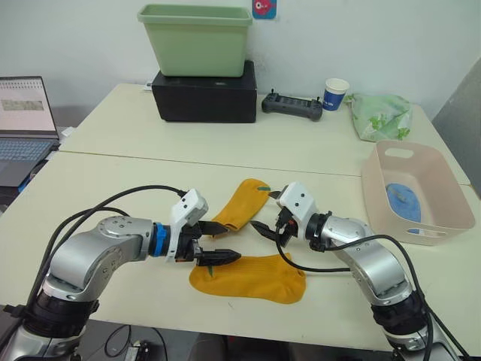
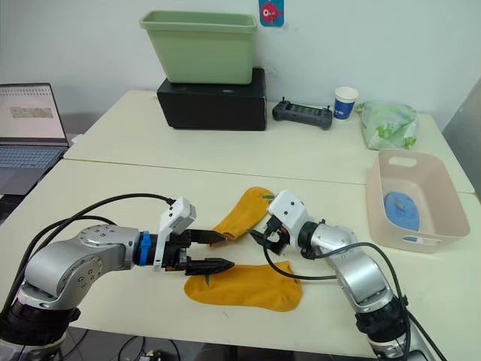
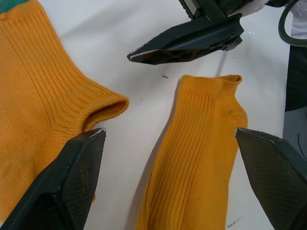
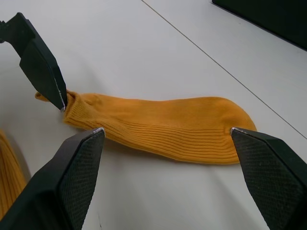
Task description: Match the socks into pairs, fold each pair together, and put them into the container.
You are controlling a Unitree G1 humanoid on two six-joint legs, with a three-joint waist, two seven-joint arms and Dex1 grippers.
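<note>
At the far left, an open laptop (image 1: 26, 120) sits off the table edge; its screen text is too small to read. The left gripper (image 1: 218, 250) hovers low over the table (image 1: 113, 188) with its two black fingers spread apart, holding nothing, its lower finger lying over the toe end of the near mustard sock (image 1: 248, 279). That sock lies flat along the front edge of the table. The second mustard sock (image 1: 239, 203) lies just behind it, angled away toward the back, its cuff pointing at the grippers. The right gripper (image 1: 268, 219) sits just right of that sock, fingers likewise spread and empty. The step in hand appears to be bringing the two mustard socks together; a good approach would be to close one gripper on the cuff of the far sock, pinching both fabric layers, and lay it squarely over the near one, cuffs and toes aligned, before folding. A shallow pinch risks lifting a single layer only. Behind, a light green tub (image 1: 197, 39) stands on a black box (image 1: 205, 94), with a black controller (image 1: 291, 104) and a blue paper cup (image 1: 335, 94) beside it; the cup's print is not legible. At the right edge, the pink container (image 1: 421, 162) already holds a folded light blue pair (image 1: 403, 200).
</note>
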